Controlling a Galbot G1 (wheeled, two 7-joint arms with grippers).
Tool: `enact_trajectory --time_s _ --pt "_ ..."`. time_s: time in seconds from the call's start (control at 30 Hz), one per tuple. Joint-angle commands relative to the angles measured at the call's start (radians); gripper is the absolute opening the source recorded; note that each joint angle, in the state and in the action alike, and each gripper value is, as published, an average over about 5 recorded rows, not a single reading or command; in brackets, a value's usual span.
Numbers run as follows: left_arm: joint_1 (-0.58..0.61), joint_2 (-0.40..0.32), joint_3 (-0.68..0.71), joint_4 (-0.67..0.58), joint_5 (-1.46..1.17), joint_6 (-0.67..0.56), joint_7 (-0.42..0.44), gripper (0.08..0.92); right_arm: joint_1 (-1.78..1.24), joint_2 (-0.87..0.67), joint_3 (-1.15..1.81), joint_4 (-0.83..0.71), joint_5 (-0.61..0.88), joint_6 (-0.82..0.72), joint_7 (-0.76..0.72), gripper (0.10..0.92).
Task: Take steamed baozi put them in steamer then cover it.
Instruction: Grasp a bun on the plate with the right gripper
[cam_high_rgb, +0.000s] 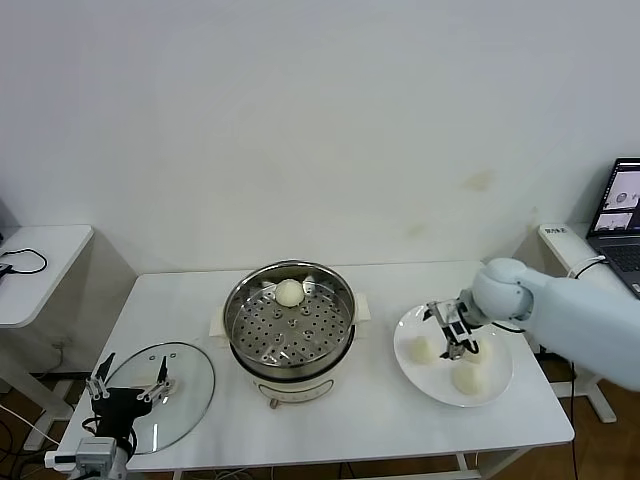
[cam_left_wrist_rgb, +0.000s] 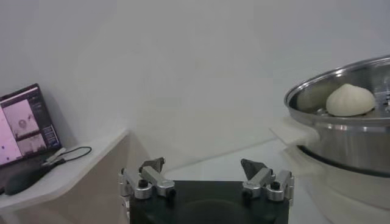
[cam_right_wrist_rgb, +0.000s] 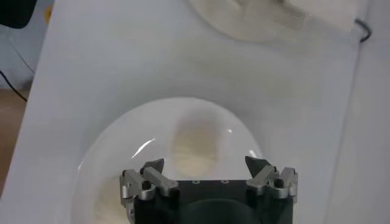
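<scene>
Over the plate the right gripper hangs with jaws apart above a steamed baozi, no writing legible

Pale blue-white arm — black, silver-fingered hand, seemingly.

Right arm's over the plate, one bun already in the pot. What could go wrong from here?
1. The right gripper hangs open among three closely grouped baozi on the plate; closing may nudge or pinch a neighbour.
2. The soft dough could deform under the fingers.
3. The steamer has a raised rim; a low carry may clip it. The single bun inside sits near the far wall, so most of the tray is free.
</scene>
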Motion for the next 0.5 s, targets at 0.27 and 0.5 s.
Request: enact_trajectory --time_s 0.27,0.5 --pt "0.002 0.003 -0.006 0.001 0.002 0.004 0.001 0.823 -0.155 0.105 0.109 -0.155 -0.053 -0.008 0.0 0.822" --pt "0.001 0.003 -0.009 0.004 0.004 0.004 0.001 0.823 -0.169 0.15 0.129 -0.197 -0.065 -0.007 0.008 0.779"
